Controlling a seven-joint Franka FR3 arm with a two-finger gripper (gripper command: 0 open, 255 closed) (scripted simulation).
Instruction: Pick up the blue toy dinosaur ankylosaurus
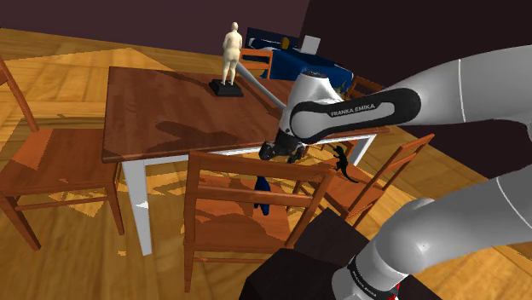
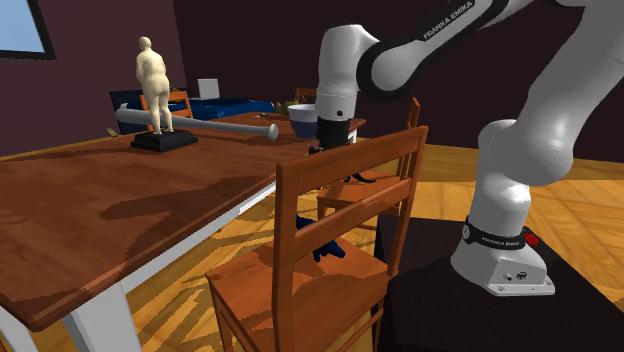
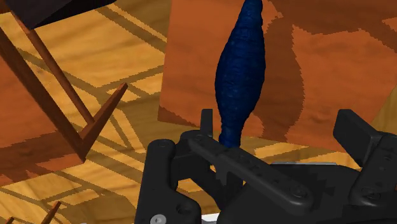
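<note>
The blue toy dinosaur is a dark blue spindle-shaped figure lying on the seat of the wooden chair pushed up to the table's near edge. It also shows through the chair's back slats. My gripper hangs at table-edge height above that chair, well clear of the toy. In the wrist view the dinosaur stretches away from the gripper, its narrow end passing behind the black hand. The fingers stand apart, open, touching nothing.
The brown table carries a pale human figurine on a black base and a grey bat. A small black toy sits on a second chair. Another chair stands on the shoulder view's left.
</note>
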